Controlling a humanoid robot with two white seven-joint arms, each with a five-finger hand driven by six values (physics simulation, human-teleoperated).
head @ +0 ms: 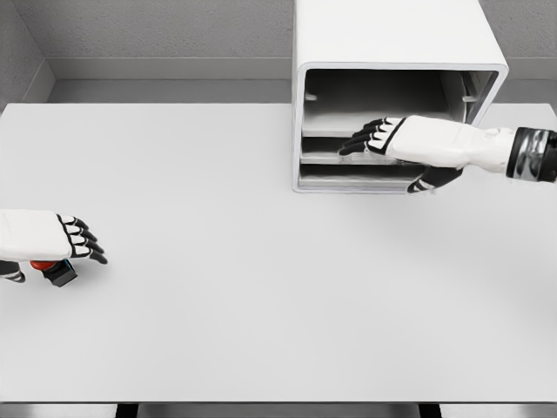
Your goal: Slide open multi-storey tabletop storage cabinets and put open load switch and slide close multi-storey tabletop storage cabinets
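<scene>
Two hands in head view. Right hand [392,144] at about 1 o'clock, reaching into front of white storage cabinet [392,39], fingers [361,139] extended over a middle shelf-like drawer [339,157], thumb below its front edge; firm grip not confirmable. Cabinet front open, standing at far edge of table [261,305]. Left hand [52,239] at 9 o'clock, fingers extended over load switch [57,272], red and black, low against table surface. Hands well apart.
</scene>
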